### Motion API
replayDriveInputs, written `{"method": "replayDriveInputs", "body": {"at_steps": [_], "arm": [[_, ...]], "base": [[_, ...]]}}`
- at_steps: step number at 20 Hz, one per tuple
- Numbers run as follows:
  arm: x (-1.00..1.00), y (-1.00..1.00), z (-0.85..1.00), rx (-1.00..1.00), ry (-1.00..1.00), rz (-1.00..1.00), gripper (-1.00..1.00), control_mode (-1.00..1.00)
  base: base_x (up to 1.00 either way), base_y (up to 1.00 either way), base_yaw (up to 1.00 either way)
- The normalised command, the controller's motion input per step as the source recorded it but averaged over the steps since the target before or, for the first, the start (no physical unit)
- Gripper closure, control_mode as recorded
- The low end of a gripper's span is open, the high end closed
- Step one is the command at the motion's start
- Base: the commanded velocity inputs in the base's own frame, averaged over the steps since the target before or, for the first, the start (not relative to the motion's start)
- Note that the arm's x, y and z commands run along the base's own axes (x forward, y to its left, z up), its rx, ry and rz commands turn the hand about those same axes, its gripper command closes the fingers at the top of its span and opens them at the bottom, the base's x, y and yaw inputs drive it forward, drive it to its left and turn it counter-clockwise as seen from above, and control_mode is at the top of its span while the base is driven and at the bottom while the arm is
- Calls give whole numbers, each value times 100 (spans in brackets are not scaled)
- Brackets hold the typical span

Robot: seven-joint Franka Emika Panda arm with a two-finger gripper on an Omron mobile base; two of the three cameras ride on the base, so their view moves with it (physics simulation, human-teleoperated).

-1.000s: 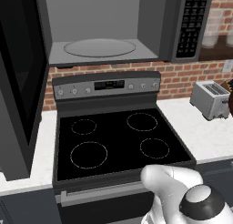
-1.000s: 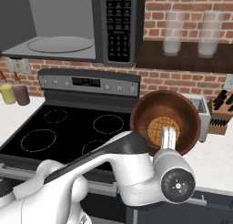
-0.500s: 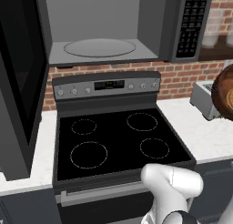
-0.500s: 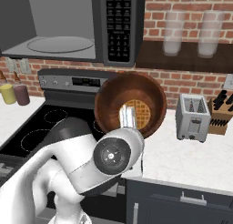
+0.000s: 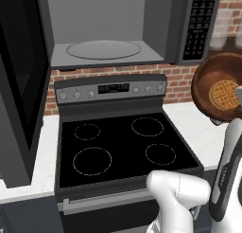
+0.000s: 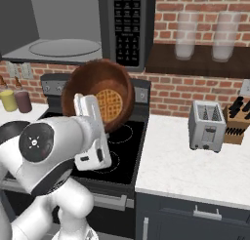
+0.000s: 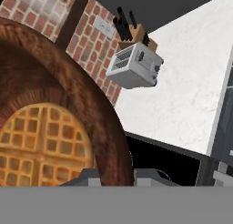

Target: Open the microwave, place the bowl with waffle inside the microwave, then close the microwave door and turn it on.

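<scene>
Above the stove (image 6: pixel 114 151), near the toaster (image 6: pixel 208 125), the gripper (image 7: pixel 113 175) clamps the bowl (image 6: pixel 97 95).

My cameras give an evenly lit, flat rendered light with no clear source. The white counter (image 6: pixel 180 161) reads bright, the stove (image 5: pixel 123 147) glass deep black without glare. Shadows are soft and faint; the microwave (image 5: pixel 106 31) cavity is a dull grey. Edges look slightly soft and pixelated. The bowl (image 7: pixel 68 95) close to my hand camera is blurred at its rim.
</scene>
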Motion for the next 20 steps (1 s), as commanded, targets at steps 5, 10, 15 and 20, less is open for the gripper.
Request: {"method": "replayDriveInputs", "body": {"at_steps": [5,10,15,20], "arm": [[0,90,48,-4,-20,0,100,-100],[0,68,58,0,-26,2,100,-100],[6,60,64,0,-2,7,100,-100],[45,58,56,-1,22,0,100,-100]], "base": [[0,0,0],[0,0,0],[0,0,0],[0,0,0]]}}
